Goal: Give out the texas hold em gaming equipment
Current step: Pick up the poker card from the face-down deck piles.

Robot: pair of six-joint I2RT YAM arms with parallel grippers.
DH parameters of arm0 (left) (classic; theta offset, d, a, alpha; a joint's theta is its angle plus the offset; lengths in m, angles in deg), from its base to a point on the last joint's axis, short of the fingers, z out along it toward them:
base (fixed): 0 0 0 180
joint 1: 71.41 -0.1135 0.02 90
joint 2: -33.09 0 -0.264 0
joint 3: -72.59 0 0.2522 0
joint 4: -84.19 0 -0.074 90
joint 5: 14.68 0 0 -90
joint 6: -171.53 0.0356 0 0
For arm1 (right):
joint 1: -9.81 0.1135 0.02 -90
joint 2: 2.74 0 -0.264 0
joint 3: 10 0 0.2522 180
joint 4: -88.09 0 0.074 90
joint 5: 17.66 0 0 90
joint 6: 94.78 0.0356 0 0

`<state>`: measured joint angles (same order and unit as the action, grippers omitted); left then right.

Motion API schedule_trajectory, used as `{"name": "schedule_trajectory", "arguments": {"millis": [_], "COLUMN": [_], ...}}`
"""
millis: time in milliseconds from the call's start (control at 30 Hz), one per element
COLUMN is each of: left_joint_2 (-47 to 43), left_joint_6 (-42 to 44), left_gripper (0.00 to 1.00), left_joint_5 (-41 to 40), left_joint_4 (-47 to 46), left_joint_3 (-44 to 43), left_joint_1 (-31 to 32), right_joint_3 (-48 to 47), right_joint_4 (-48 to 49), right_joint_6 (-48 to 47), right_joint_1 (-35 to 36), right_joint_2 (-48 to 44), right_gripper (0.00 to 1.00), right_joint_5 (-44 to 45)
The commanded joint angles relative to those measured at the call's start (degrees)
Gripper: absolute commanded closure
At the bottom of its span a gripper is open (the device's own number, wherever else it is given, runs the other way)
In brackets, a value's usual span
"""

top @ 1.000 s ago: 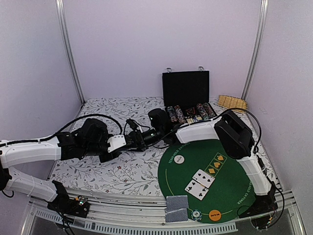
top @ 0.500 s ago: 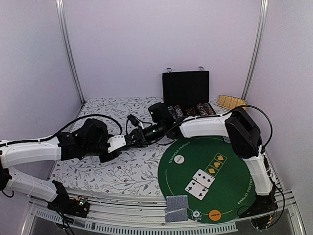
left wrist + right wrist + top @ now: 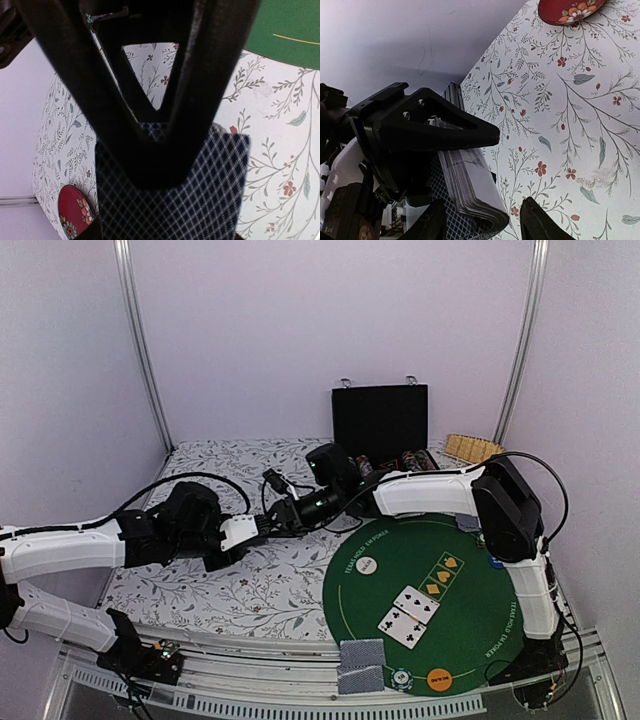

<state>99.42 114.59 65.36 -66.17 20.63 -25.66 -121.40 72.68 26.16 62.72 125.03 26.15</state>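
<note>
My left gripper [image 3: 150, 172] is shut on a deck of playing cards [image 3: 205, 200] with blue-grey checked backs, held above the flowered cloth left of the green mat [image 3: 470, 630]. The right gripper [image 3: 484, 224] has reached across to it. One end of the deck [image 3: 472, 185] sits between its fingertips [image 3: 535, 220], and a gap shows on the right side, so it stands open. In the top view the two grippers meet at the deck [image 3: 272, 523]. On the mat lie face-up cards [image 3: 410, 612], a white disc [image 3: 367, 565] and an orange disc [image 3: 438, 677].
Face-down cards [image 3: 360, 658] and a striped chip [image 3: 402, 676] lie at the front edge. A black case [image 3: 380, 425] with chip rows stands open at the back, with a woven tan piece [image 3: 473, 448] to its right. A red dish [image 3: 570, 9] lies on the cloth.
The right arm has risen a little and shifted slightly sideways at the deck, and its jaws have narrowed. The left arm has kept still with the deck.
</note>
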Motion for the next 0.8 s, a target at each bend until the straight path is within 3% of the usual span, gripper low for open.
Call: {"name": "schedule_trajectory", "arguments": {"millis": [0,267,467,767], "left_joint_2": [-0.06,-0.22,-0.38,-0.23], "left_joint_6": [0.43,0.42,0.5,0.61], "left_gripper": [0.54,0.54,0.54,0.54], "left_joint_5": [-0.5,-0.28,-0.6,-0.79], "left_joint_4": [-1.1,-1.07,-1.11,-1.06], "left_joint_3": [0.14,0.12,0.22,0.31], "left_joint_1": [0.59,0.59,0.57,0.61], "right_joint_3": [-2.41,-6.52,-5.49,-0.38], "right_joint_4": [1.73,1.01,-5.53,-7.16], "right_joint_6": [0.69,1.82,-2.24,-4.21], "right_joint_1": [1.24,1.55,0.79,-0.17], "right_joint_2": [0.76,4.74,2.21,-3.32], "right_gripper": [0.47,0.46,0.58,0.68], "right_joint_5": [-1.74,-1.27,2.92,6.12]}}
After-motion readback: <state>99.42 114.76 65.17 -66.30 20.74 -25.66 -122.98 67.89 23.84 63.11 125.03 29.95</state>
